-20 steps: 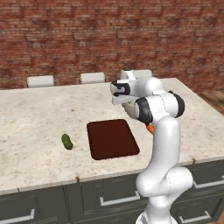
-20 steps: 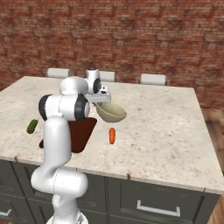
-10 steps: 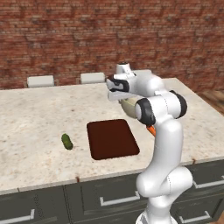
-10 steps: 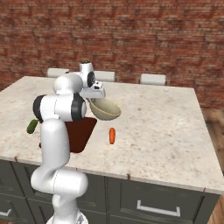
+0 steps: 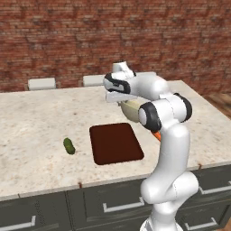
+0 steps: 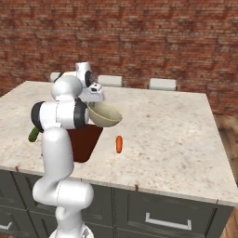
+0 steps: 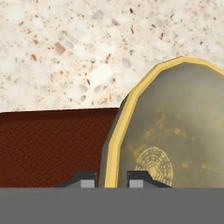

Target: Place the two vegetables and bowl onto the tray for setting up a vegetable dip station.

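Note:
My gripper is shut on the olive-tan rim of the beige bowl, which hangs above the counter at the far right edge of the dark reddish-brown tray. The green cucumber lies on the counter left of the tray. To the tray's right lies the orange carrot, mostly hidden behind my arm in the left base view.
White chair backs line the counter's far edge in front of a brick wall. The speckled stone counter ends above dark drawers at the front.
The arm has swung left with the bowl, carrying it from right of the tray to the tray's right edge. Cucumber and carrot have stayed put.

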Robot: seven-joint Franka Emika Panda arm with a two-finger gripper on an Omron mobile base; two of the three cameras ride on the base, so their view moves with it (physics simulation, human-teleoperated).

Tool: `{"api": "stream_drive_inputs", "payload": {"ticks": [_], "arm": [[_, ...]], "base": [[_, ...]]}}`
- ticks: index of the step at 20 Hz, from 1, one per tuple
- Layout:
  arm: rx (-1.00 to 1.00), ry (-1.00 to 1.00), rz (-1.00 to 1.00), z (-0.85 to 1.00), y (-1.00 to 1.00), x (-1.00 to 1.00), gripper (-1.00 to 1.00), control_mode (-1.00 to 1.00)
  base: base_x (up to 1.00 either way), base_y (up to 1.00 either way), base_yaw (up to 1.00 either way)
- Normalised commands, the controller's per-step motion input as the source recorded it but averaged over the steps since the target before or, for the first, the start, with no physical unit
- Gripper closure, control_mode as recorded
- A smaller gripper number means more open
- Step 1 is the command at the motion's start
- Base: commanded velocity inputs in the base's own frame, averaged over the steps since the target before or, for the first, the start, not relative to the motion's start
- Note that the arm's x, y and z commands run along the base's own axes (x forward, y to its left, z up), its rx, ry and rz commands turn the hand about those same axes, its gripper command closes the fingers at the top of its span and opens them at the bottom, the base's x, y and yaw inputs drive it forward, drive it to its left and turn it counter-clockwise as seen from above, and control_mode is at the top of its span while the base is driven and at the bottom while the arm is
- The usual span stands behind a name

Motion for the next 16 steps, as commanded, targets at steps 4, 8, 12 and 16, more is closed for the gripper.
{"api": "stream_drive_inputs", "payload": {"ticks": [4, 8, 12, 16], "arm": [[-0.15, -0.03, -0.12, -0.02, 0.35, -0.11, 1.00, -1.00], [-0.13, -0.08, -0.18, -0.04, 0.35, -0.09, 1.00, -1.00], [-0.10, -0.01, -0.25, 0.00, 0.32, -0.13, 1.00, -1.00], [-0.08, 0.00, -0.26, 0.00, 0.34, -0.24, 1.00, -1.00]], "base": [[0.00, 0.00, 0.00], [0.00, 0.00, 0.00], [0.00, 0.00, 0.00], [0.00, 0.00, 0.00]]}}
